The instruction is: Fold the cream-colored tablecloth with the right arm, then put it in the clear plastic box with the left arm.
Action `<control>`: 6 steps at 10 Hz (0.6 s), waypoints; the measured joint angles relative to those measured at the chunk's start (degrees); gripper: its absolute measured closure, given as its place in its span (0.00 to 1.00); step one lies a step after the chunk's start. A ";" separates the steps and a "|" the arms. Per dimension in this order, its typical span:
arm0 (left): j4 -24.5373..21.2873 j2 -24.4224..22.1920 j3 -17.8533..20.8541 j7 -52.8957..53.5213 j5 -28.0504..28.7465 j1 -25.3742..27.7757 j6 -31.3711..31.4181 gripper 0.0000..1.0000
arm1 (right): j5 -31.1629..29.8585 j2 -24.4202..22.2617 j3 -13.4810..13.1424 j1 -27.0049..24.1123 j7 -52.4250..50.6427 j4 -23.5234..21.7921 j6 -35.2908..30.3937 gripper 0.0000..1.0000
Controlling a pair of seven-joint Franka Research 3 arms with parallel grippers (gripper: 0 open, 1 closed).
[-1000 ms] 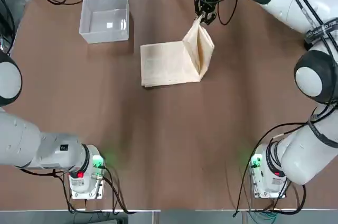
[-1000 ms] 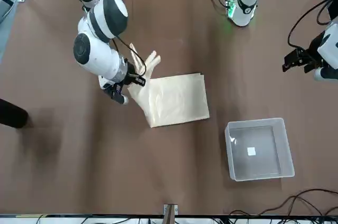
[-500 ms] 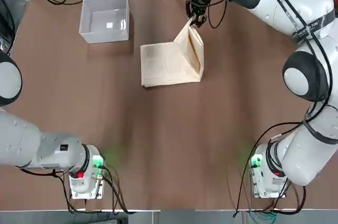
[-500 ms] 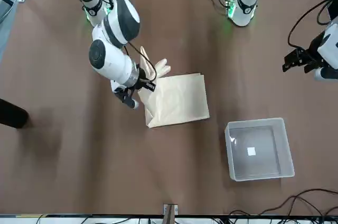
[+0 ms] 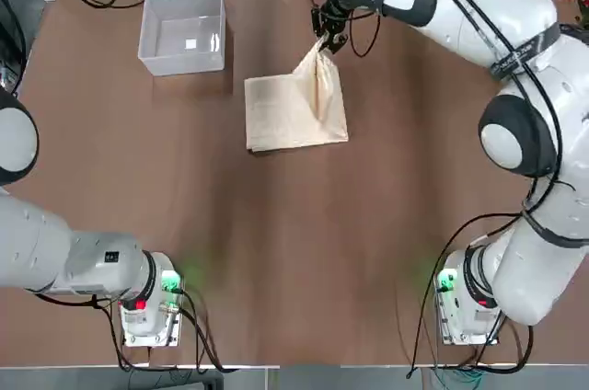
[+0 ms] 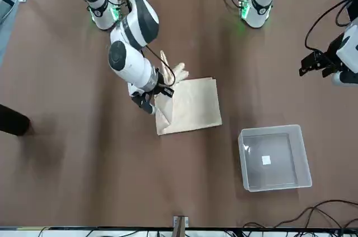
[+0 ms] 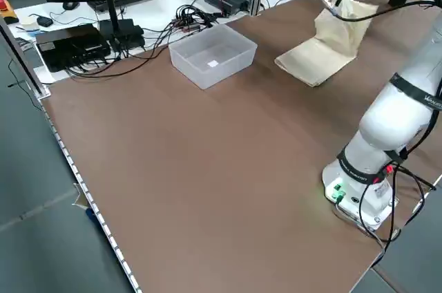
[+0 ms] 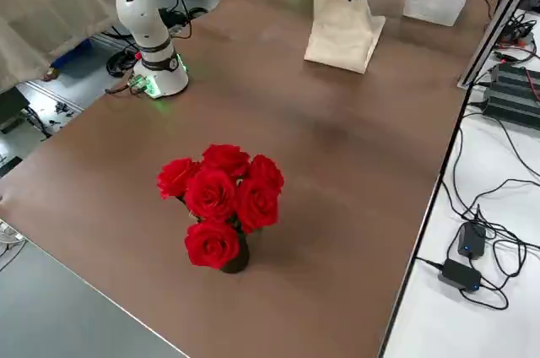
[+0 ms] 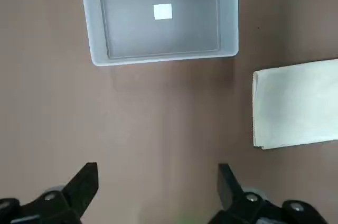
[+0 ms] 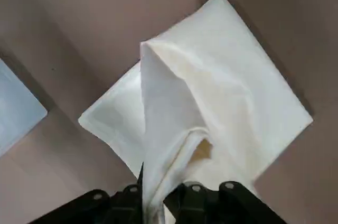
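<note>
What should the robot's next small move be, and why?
Probably the right hand should carry the gripped edge a little further over the cloth, then lower it: that edge is still raised, with a gap beneath its fold, while the rest lies flat on the table.

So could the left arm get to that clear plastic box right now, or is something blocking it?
Yes, most likely. The left end effector is open with nothing between its fingers, and the clear plastic box sits uncovered. The right arm is over at the tablecloth, off to one side.
</note>
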 joint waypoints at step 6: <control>0.00 0.00 0.00 0.00 0.00 -0.02 0.00 0.00 | -0.03 2.41 0.01 0.42 0.78 1.25 1.40 0.92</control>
